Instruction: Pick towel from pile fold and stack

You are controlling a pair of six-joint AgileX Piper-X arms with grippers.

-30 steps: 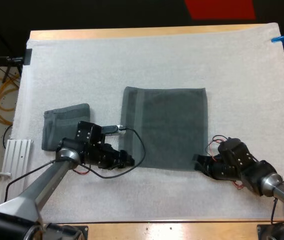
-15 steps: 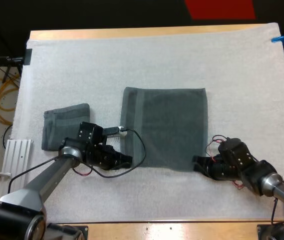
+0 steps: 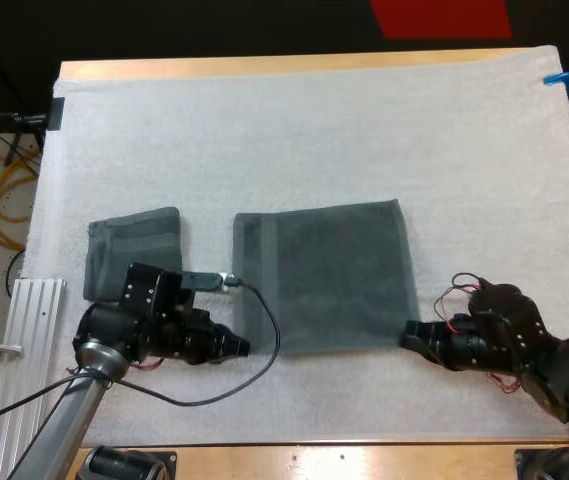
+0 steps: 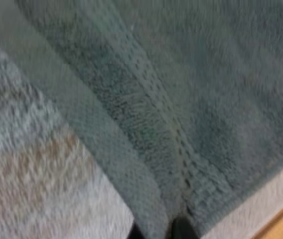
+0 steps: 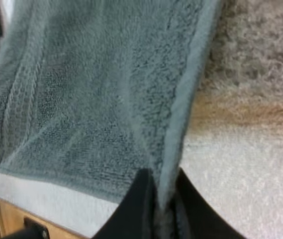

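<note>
Now, on the white textured mat (image 3: pixel 364 130) that covers the wooden bench (image 3: pixel 264 68), a dark grey-green terry towel (image 3: pixel 324 275) is spread out in one layer, its near corners lifted. It is about in the middle between left and right and a little toward the near side. It has a nearly square shape and sits slightly turned, so that its far right corner is farther than its far left corner. A woven band runs along its left side, from far to near. The left gripper (image 3: pixel 243 347) is raised at the near left corner of this towel, and the right gripper (image 3: pixel 408 339) is raised at the near right corner. In the left wrist view the black fingers (image 4: pixel 182 230) are pressed on the hemmed corner of the towel (image 4: pixel 191 99) from both sides, with the cloth squeezed between them. The banded edge goes away from them over the mat (image 4: pixel 27 164). In the right wrist view the two black fingers (image 5: pixel 140 199) pinch the thick hem of the towel (image 5: pixel 96 84) in the same way, and the mat (image 5: pixel 250 149) lies just beside this edge. A second dark grey-green towel (image 3: pixel 132 250), folded into a small rectangle, rests on the mat to the left of the spread one, near it but apart. The left arm is just on the near side of this folded towel.
</note>
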